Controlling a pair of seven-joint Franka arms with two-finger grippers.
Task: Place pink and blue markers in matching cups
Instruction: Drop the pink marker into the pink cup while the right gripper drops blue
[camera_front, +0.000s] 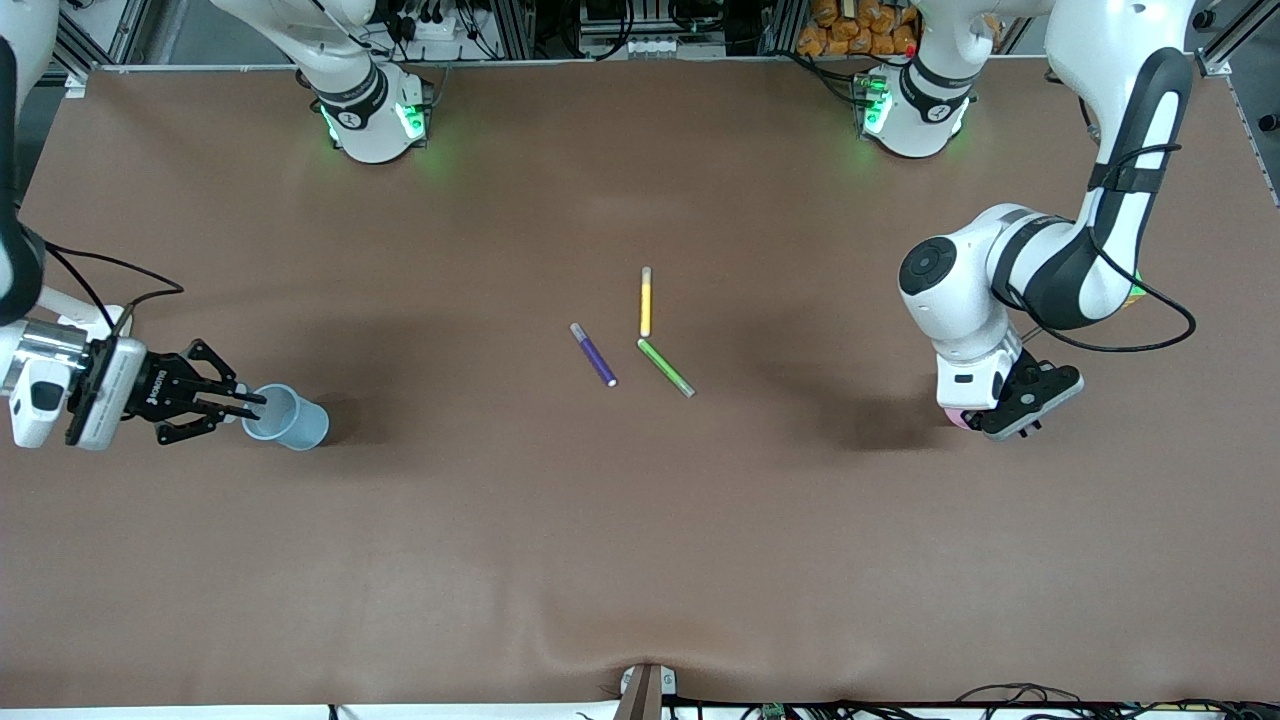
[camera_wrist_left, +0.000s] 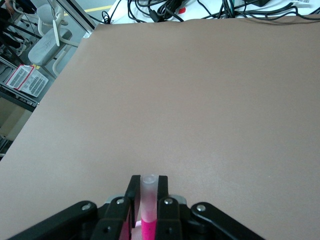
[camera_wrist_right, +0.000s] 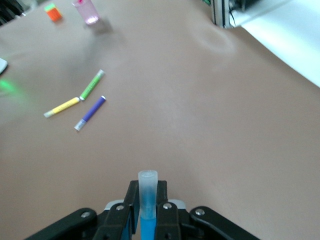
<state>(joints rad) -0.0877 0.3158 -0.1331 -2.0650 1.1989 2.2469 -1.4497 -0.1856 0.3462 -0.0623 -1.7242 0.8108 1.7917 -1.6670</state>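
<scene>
My left gripper (camera_front: 1008, 415) (camera_wrist_left: 148, 184) is shut on the magenta-pink marker (camera_wrist_left: 148, 220), pale end up. It hangs over the light pink cup (camera_front: 955, 418) at the left arm's end of the table; only an edge of that cup shows under the hand. The cup also shows far off in the right wrist view (camera_wrist_right: 87, 11). My right gripper (camera_front: 248, 405) (camera_wrist_right: 148, 187) is shut on the blue marker (camera_wrist_right: 148, 207), pale grey end up. Its fingertips are still well above the light blue cup (camera_front: 290, 417) at the right arm's end of the table.
Three loose pens lie mid-table: a purple one (camera_front: 594, 354) (camera_wrist_right: 90, 113), a yellow one (camera_front: 646, 301) (camera_wrist_right: 62, 107) and a green one (camera_front: 666, 367) (camera_wrist_right: 92, 84). A small orange and green block (camera_wrist_right: 52, 11) sits beside the pink cup.
</scene>
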